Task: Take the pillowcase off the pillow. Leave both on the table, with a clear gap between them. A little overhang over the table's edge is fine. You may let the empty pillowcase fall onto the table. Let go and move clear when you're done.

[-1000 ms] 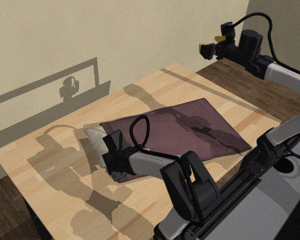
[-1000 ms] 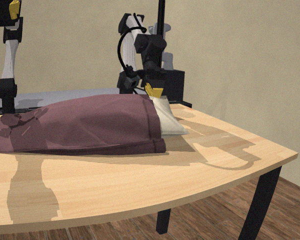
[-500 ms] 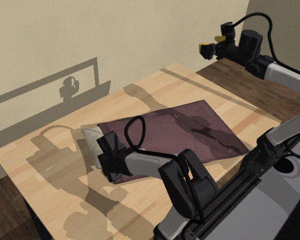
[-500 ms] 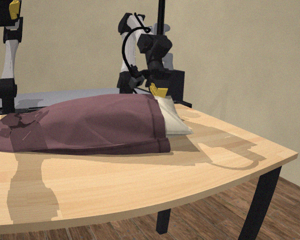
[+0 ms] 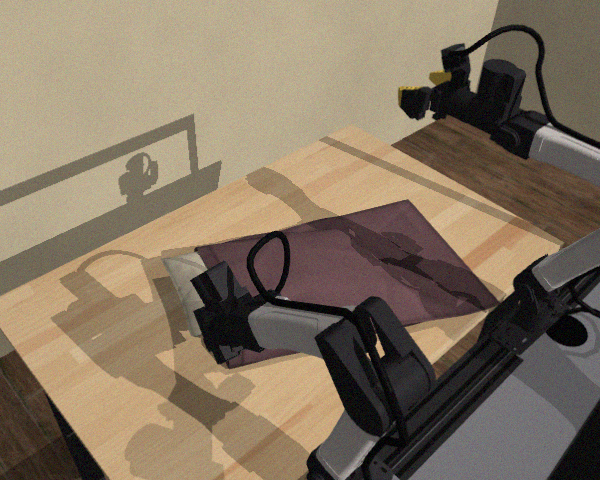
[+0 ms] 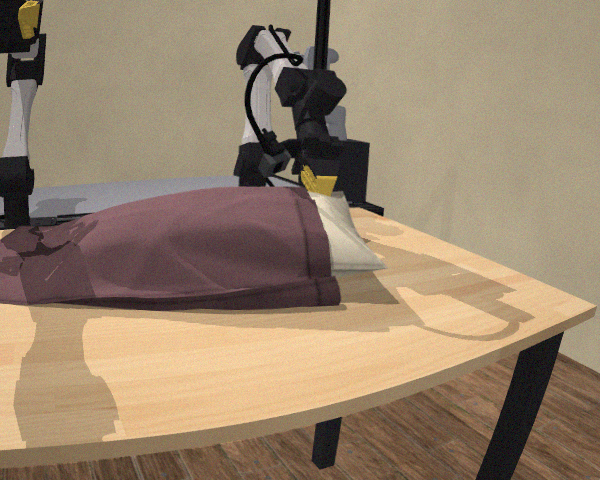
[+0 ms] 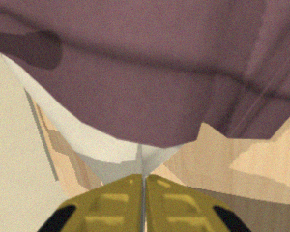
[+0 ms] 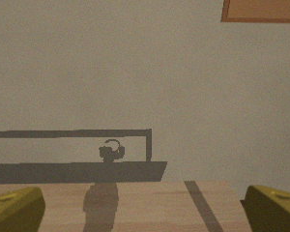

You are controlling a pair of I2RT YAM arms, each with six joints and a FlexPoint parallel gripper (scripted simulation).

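Note:
The mauve pillowcase (image 5: 321, 268) (image 6: 202, 237) (image 7: 135, 97) lies on the table and covers most of the pillow. The white pillow (image 5: 184, 271) (image 6: 349, 237) (image 7: 99, 145) sticks out of the open hem, with one pointed corner showing in the exterior view. My left gripper (image 6: 318, 193) (image 7: 143, 183) is shut on the pillow's exposed end, just outside the hem. The pinched cloth is mostly hidden by the fingers. My right gripper (image 5: 424, 86) (image 8: 144, 195) is open and empty, raised high beyond the pillowcase's closed end.
The wooden table (image 5: 36, 315) (image 6: 290, 372) has its far edge near the wall. The pillowcase's closed end reaches close to the table edge on the robot's side. Shadows of the arms fall across the cloth and table.

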